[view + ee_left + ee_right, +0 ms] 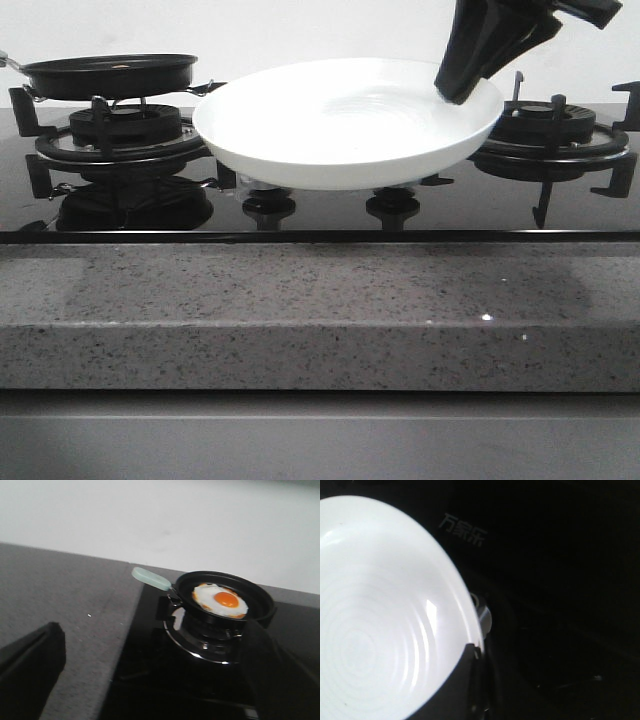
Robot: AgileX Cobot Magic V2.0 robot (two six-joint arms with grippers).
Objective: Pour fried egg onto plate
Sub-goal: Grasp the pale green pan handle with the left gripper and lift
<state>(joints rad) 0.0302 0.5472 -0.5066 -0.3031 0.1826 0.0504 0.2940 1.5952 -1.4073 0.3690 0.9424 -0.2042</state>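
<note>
The fried egg (220, 600), white with an orange yolk, lies in a black frying pan (260, 605) that stands on the left burner; the pan has a pale green handle (151, 578). In the front view only the pan (110, 75) shows, and its rim hides the egg. My left gripper (152, 630) is open and empty, short of the pan, and is out of the front view. My right gripper (455, 90) is shut on the right rim of the white plate (340, 120) and holds it over the hob's middle. The plate (375, 630) is empty.
The black glass hob has a left burner grate (120, 135) under the pan, a right burner grate (555, 135) and two knobs (268, 205) (392, 205) below the plate. A grey speckled stone counter (320, 300) runs along the front and left. A white wall stands behind.
</note>
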